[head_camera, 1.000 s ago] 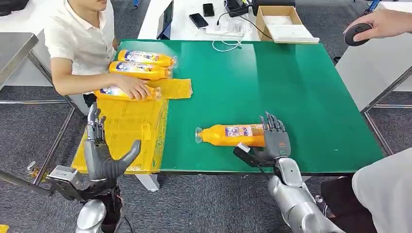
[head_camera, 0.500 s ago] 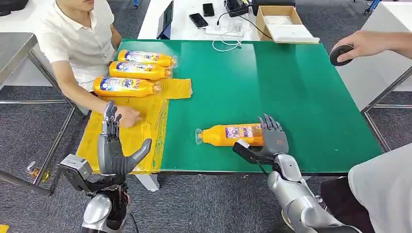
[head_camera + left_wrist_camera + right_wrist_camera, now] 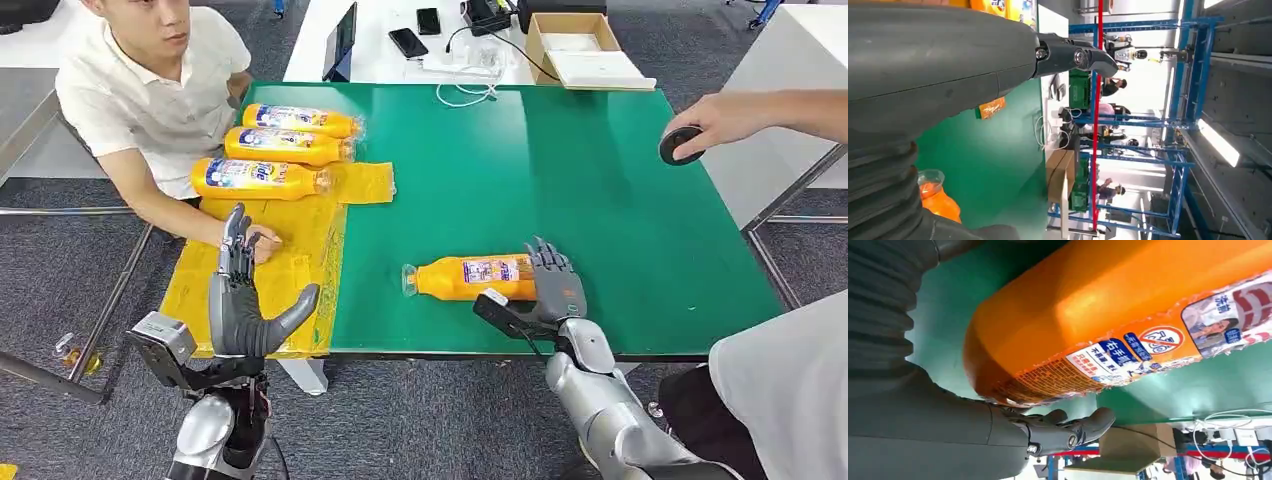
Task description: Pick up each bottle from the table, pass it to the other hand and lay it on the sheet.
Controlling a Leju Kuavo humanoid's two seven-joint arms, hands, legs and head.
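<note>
An orange bottle point(image 3: 468, 277) lies on its side on the green table point(image 3: 600, 190), cap pointing left. My right hand point(image 3: 553, 290) is at its base: fingers point(image 3: 556, 268) stretch along the far side, the thumb point(image 3: 497, 311) reaches out on the near side. In the right wrist view the bottle point(image 3: 1118, 315) lies against the palm with the fingers point(image 3: 1068, 429) straight. My left hand point(image 3: 243, 300) is raised over the near edge of the yellow sheet point(image 3: 290, 268), fingers apart and empty. Three orange bottles point(image 3: 258, 178) lie side by side on the sheet's far end.
A seated person at the left rests a hand point(image 3: 262, 242) on the sheet, just beyond my left hand. Another person's hand point(image 3: 720, 120) holds a black disc point(image 3: 681, 144) over the table's right edge. A white table point(image 3: 400, 50) behind carries phones, cables and a cardboard box point(image 3: 585, 50).
My left hand moved forward over the sheet. The seated person let go of the third bottle and drew the hand nearer. My right hand edged left along the bottle. The disc moved left.
</note>
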